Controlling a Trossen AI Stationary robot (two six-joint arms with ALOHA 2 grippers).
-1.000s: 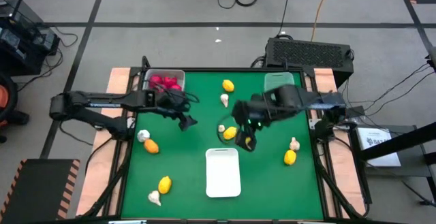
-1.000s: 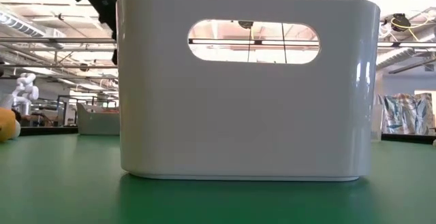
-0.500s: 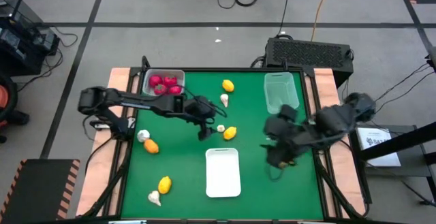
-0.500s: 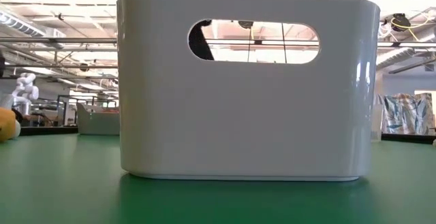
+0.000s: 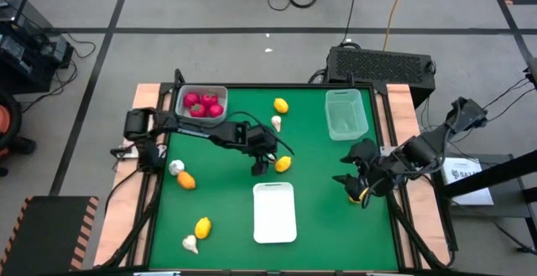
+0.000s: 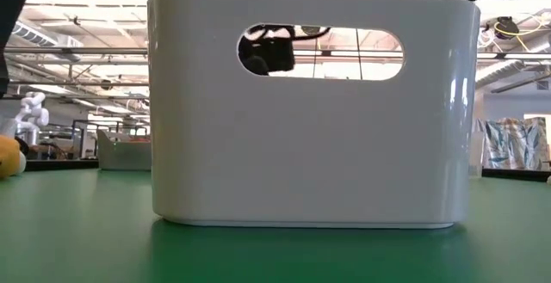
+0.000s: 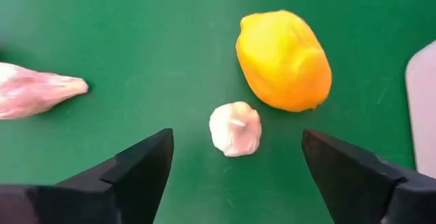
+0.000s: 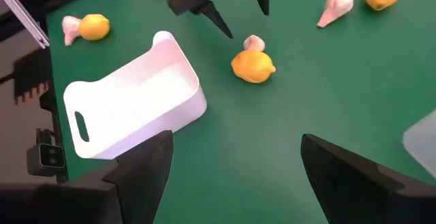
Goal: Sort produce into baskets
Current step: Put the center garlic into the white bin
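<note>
The high camera looks straight down on the whole green surface (image 5: 319,184) from well above. The low camera sits at surface level, very near the white tub (image 6: 314,102), whose wall blocks most of the scene (the room shows beyond). The left wrist camera points almost straight down from close by, showing a garlic bulb (image 7: 235,129) with a yellow lemon (image 7: 284,60) at its 1 o'clock. The right wrist camera looks from farther off, slanting across the surface. It shares that bulb (image 8: 253,43), lemon (image 8: 253,67) and the tub (image 8: 133,105).
</note>
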